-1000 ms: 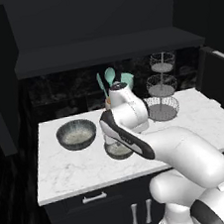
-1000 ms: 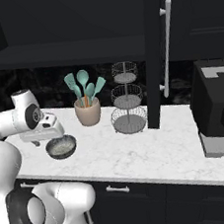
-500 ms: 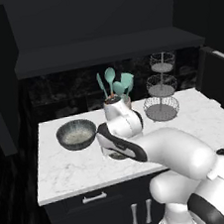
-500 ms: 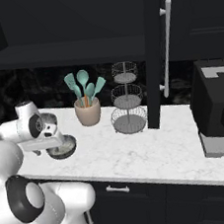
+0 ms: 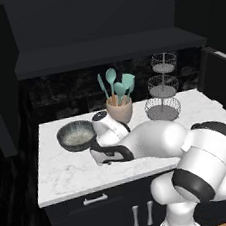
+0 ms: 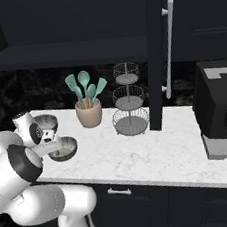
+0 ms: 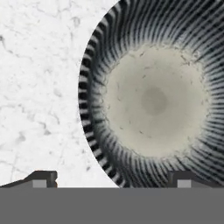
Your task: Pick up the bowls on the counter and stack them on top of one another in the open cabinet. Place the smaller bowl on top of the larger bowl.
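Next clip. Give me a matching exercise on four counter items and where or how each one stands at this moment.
Things:
1. larger bowl
2. smaller bowl
3. beige utensil cup
4. wire tiered stand

States:
A. holds teal utensils
B. lies right under the open gripper, its rim between the two tips
C. three stacked wire tiers, standing right of the cup in both base views
D. sits on the left part of the counter, apart from the gripper

Pairs: 1-D, 2-B, 3-A, 4-C
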Controlling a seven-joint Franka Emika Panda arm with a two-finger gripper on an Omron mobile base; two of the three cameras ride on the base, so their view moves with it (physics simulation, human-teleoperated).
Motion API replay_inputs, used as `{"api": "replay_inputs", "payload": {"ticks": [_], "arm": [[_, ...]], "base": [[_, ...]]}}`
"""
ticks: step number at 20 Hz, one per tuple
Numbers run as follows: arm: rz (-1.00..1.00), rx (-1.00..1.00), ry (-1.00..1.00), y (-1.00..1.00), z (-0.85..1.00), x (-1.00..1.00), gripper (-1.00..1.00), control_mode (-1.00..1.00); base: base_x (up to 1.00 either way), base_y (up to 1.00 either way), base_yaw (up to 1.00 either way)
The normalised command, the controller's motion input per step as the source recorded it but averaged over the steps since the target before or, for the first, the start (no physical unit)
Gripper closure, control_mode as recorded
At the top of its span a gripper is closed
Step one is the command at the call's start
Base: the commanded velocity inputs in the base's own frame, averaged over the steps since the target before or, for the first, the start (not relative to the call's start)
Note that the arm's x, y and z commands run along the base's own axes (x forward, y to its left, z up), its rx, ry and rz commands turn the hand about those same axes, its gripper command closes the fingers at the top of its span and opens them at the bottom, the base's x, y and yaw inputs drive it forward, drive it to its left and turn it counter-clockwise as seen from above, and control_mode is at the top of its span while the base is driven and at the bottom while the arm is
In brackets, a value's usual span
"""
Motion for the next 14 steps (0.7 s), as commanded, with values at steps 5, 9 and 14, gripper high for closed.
{"api": "replay_inputs", "payload": {"ticks": [5, 9, 14], "arm": [[0.17, -0.04, 0.00, 0.00, -0.53, 0.44, -1.00, -1.00], [0.12, -0.04, 0.00, 0.00, -0.44, 0.41, -1.00, -1.00], [0.06, -0.01, 0.00, 0.00, -0.21, 0.17, 1.00, -1.00]], "base": [[0.00, 0.00, 0.00], [0.00, 0.00, 0.00], [0.00, 0.00, 0.00]]}}
